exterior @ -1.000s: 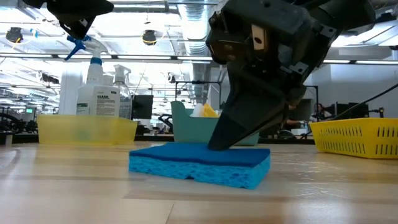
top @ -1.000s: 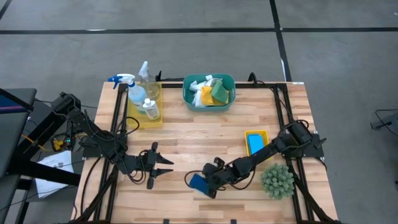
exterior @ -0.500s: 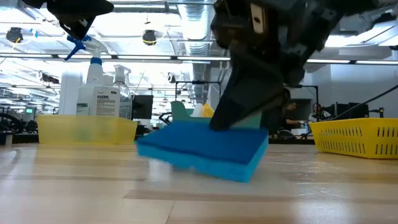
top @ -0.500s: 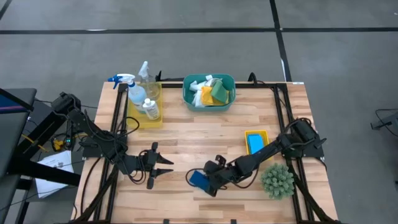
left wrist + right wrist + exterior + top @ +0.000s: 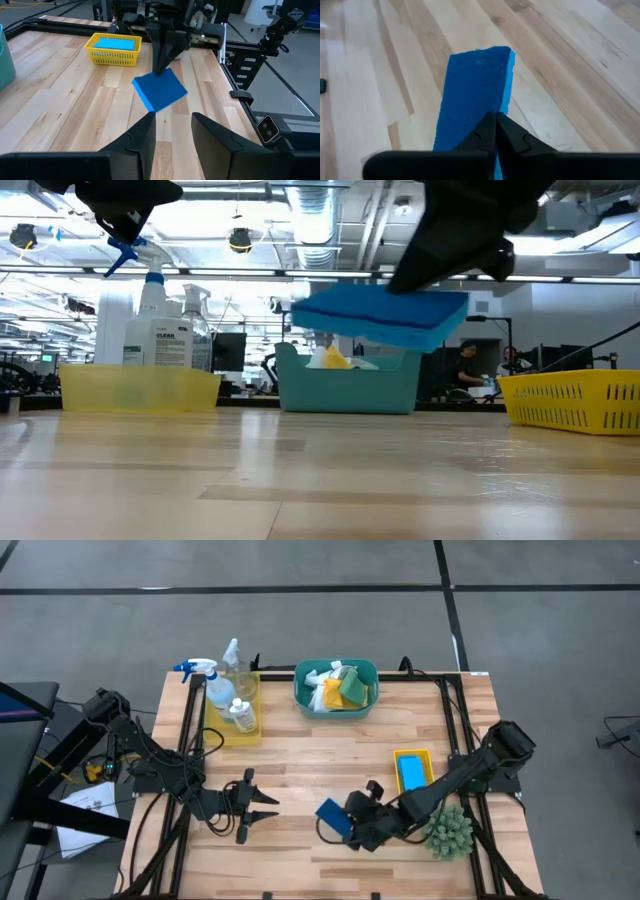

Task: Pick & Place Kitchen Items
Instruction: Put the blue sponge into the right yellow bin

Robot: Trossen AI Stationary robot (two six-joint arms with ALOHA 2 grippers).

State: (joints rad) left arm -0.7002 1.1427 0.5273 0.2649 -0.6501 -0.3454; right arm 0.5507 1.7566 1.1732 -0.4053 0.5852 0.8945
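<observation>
My right gripper (image 5: pixel 350 823) is shut on a dark-blue sponge (image 5: pixel 330 817) at the table's near middle. The sponge also shows in the low view (image 5: pixel 380 315) and in the right wrist view (image 5: pixel 475 90). My left gripper (image 5: pixel 268 806) waits open and empty left of the sponge, its fingers level and pointing toward it (image 5: pixel 172 132). A light-blue sponge (image 5: pixel 410 772) lies in a small yellow tray (image 5: pixel 412 753). Two spray bottles (image 5: pixel 216 688) and a small bottle (image 5: pixel 241 712) stand in a yellow tray at the far left. Cloths (image 5: pixel 338 688) lie in a teal basin (image 5: pixel 300 690). My right gripper pinches the dark-blue sponge between its two fingers at the end nearest the gripper (image 5: pixel 487 111). The fingers (image 5: pixel 165 55) come slanting down from the table's right side. The sponge is lifted clear of the table, close to level, sticking out beyond the fingertips toward the left.
A spiky green ball plant (image 5: pixel 447 830) stands at the near right, beside my right arm. The small yellow tray also shows in the low view (image 5: pixel 570 400). Bare wood lies between the basin and the two grippers. A person sits in the room beyond (image 5: pixel 468 370).
My right gripper has risen and drawn a little toward the table's right edge, keeping shut on the dark-blue sponge. The sponge lay flat on the table, then tipped up at one end, and now hangs clear above it.
</observation>
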